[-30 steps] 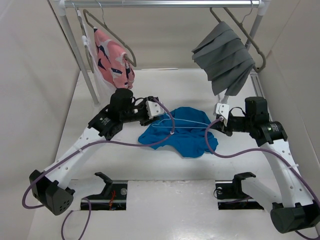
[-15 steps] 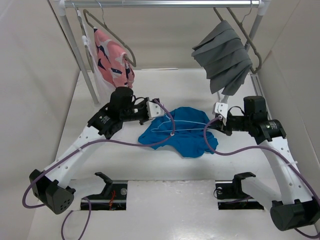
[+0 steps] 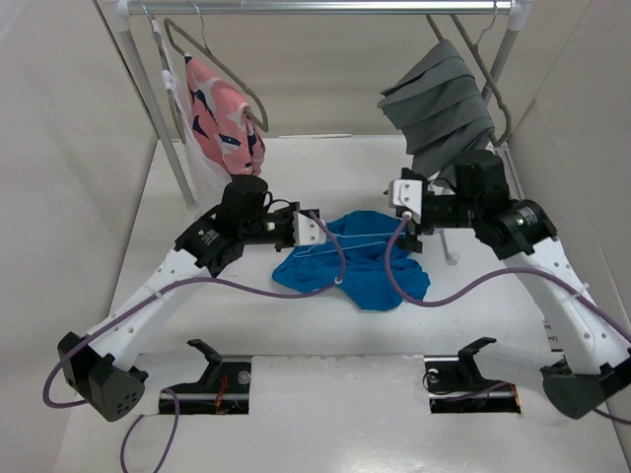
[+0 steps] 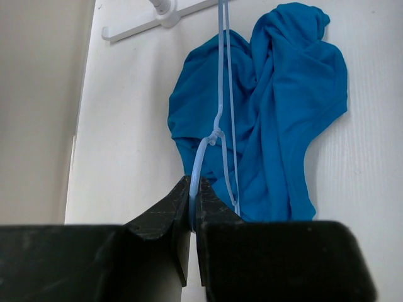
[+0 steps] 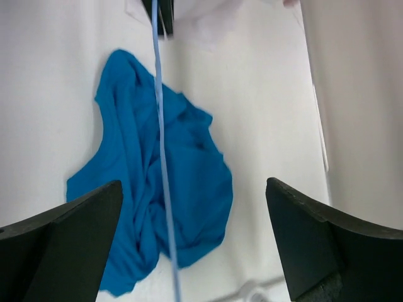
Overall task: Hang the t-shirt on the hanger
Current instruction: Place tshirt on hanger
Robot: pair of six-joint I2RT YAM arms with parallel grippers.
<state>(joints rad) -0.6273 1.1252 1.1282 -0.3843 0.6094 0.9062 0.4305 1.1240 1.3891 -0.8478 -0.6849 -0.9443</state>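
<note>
Nearest, the left hand [image 4: 194, 189] is clamped tight on the hook of the hanger [image 4: 221, 94], a grip plain only in its wrist view. The wire frame runs on over the t-shirt [image 3: 365, 266], crumpled mid-worktop [image 3: 296, 330] between both hands; whether wire touches cloth is hard to tell. The right hand [image 3: 404, 197] hangs above the shirt's far right edge. Its own camera shows its fingers spread wide, holding nothing, with the wire passing between them untouched. Behind, a pink garment [image 3: 225, 118] and a grey garment [image 3: 442, 103] hang from a rail [image 3: 325, 7].
</note>
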